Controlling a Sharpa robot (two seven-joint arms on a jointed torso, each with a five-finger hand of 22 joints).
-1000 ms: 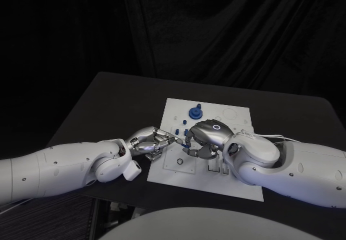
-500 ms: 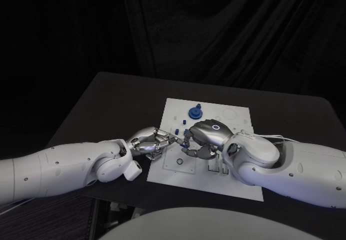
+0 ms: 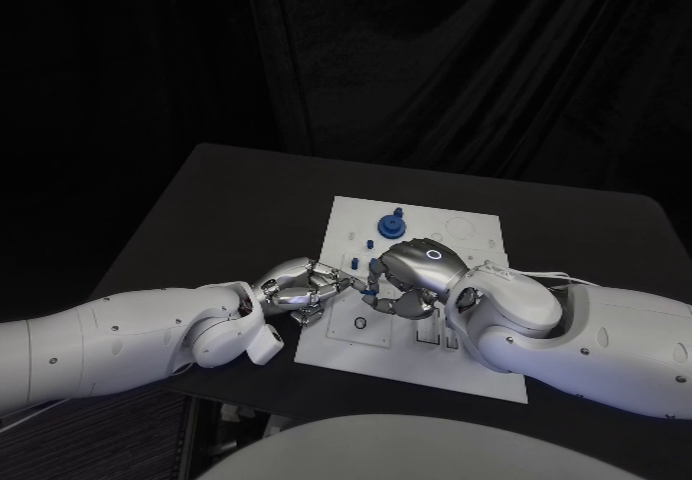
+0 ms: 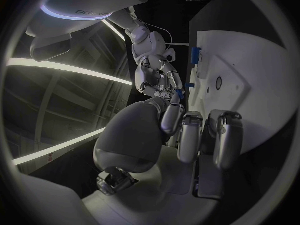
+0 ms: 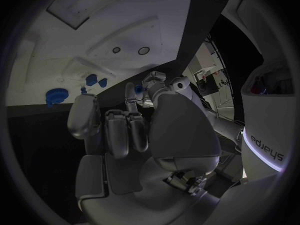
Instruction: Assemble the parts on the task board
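The white task board (image 3: 462, 345) lies mid-table. A round blue part (image 3: 392, 224) stands at its far side, with small blue parts (image 3: 369, 243) beside it; the right wrist view shows the round part (image 5: 56, 96) and the small ones (image 5: 92, 79). My right hand (image 3: 414, 272) hovers over the board's left half and pinches a small blue part (image 3: 369, 290) at its fingertips. The left wrist view shows that part (image 4: 180, 91) on the right hand (image 4: 157, 77). My left hand (image 3: 300, 286) is at the board's left edge, fingers (image 4: 190, 135) stretched toward the part; I cannot tell if they touch it.
The board (image 4: 250, 65) has empty round and rectangular recesses (image 5: 144, 50) near its front and middle. Black table (image 3: 216, 210) surrounds it, with free room on the far left and far right. Both forearms lie across the table's near side.
The left forearm has sunk slightly and its hand has edged toward the right hand. The small blue part stays at the right hand's fingertips.
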